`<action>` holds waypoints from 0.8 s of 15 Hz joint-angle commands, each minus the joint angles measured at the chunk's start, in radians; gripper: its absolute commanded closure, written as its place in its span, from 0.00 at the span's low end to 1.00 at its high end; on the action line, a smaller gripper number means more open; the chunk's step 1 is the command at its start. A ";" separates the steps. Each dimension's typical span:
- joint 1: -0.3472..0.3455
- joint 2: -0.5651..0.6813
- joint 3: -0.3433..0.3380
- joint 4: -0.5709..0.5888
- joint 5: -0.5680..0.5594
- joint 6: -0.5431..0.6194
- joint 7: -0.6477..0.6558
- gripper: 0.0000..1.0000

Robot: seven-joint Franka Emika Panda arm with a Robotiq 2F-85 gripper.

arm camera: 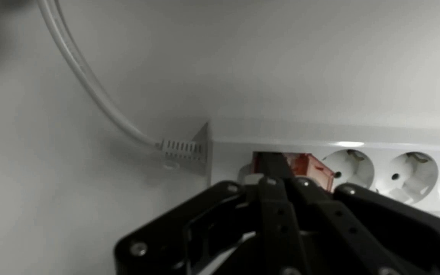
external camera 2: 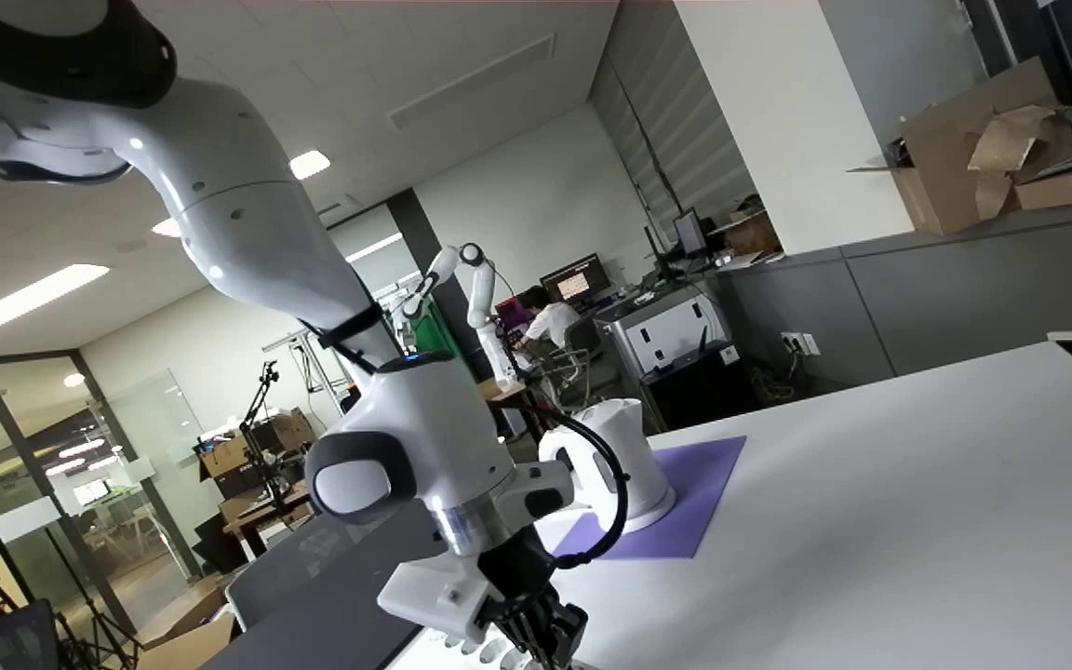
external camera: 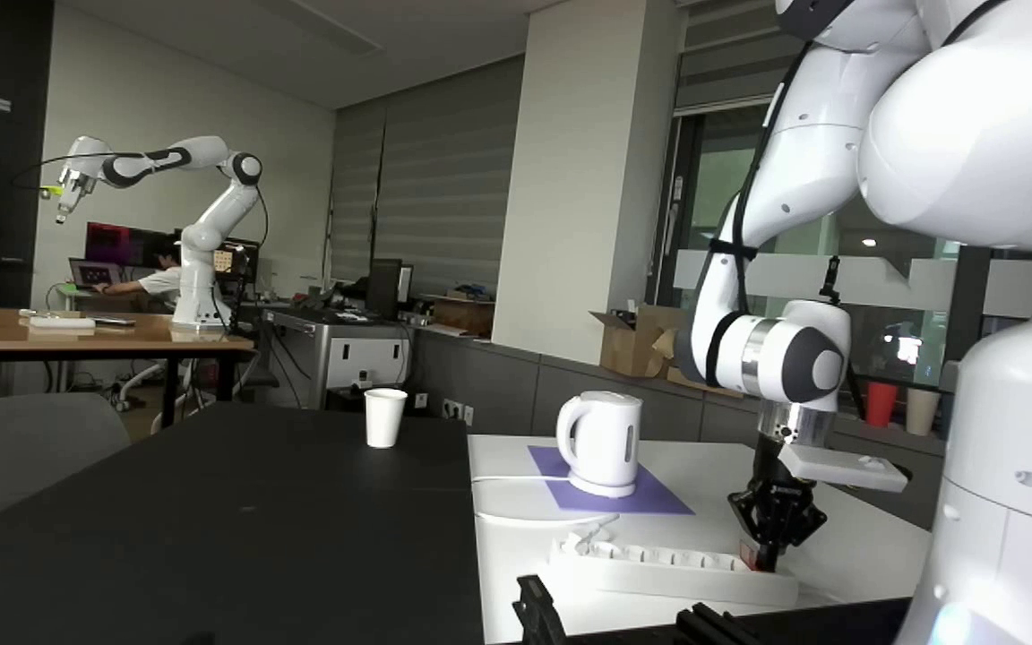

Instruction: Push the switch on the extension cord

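The extension cord [external camera: 659, 580] is a long white power strip with a row of round sockets, lying on the white table. It also shows in the wrist view [arm camera: 225, 162], and its sockets show at the bottom edge of an exterior view [external camera 2: 469, 649]. The switch [arm camera: 318, 172] is a red-orange rocker at the cable end of the strip. Its right part stands raised; its left part is covered by my fingertips. It shows small in an exterior view [external camera: 747, 554]. My gripper [arm camera: 275, 165] is shut and empty, pointing down, fingertips at the switch [external camera: 765, 566].
A white kettle [external camera: 606, 443] stands on a purple sheet [external camera: 659, 497] behind the strip. A plug [external camera: 589, 535] sits in the strip's far end. A white cable [arm camera: 101, 99] curves from the switch end. A paper cup [external camera: 384, 417] stands on the black table [external camera: 238, 520].
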 commanded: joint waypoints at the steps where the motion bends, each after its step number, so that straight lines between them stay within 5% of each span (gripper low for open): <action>1: -0.187 0.100 0.234 -0.011 0.039 0.263 -0.077 1.00; 3: -0.302 0.170 0.346 -0.048 -0.081 0.436 -0.003 1.00; 4: -0.162 0.079 0.206 -0.055 -0.114 0.327 0.049 1.00; 12: -0.347 -0.012 0.372 -0.130 -0.161 0.292 0.076 1.00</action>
